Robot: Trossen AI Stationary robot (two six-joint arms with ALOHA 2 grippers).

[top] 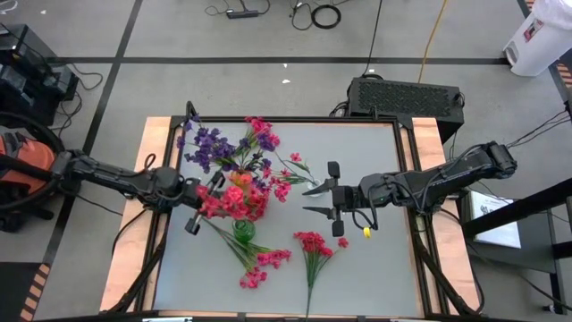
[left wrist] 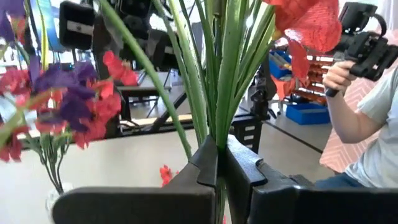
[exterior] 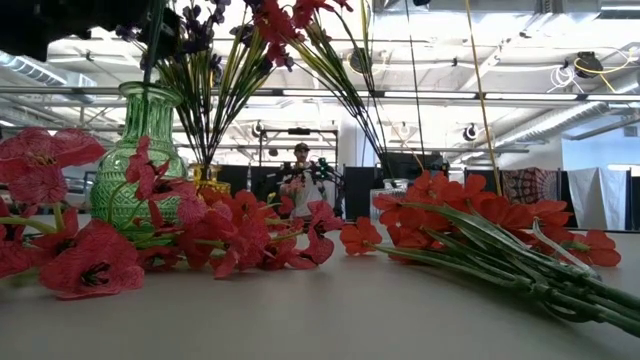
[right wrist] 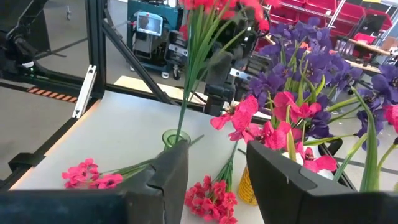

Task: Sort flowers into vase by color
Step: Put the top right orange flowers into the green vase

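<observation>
Nearest the lens in the low view: pink-red sprigs (exterior: 90,262) lying loose on the counter (top: 375,259), blossoms almost against the camera. Largest item is the green vase (exterior: 140,165), standing upright behind them; a smaller amber vase (right wrist: 249,186) sits just beside it with purple flowers (top: 210,145) fanned above. Left end effector (left wrist: 219,163) is clenched on a bundle of green stems (left wrist: 217,87), long axis roughly upright, red blossoms (top: 234,204) overhead, positioned over the green vase mouth (right wrist: 176,137). Judgement: insertion is in hand; stems need only go straight down. Right end effector (top: 332,199) hangs mid-counter, released, nothing between its fingers. Loose sprig (top: 313,250) lies just in front of it, stem pointing toward the counter's near edge; another (top: 261,266) lies well nearer the left arm.
</observation>
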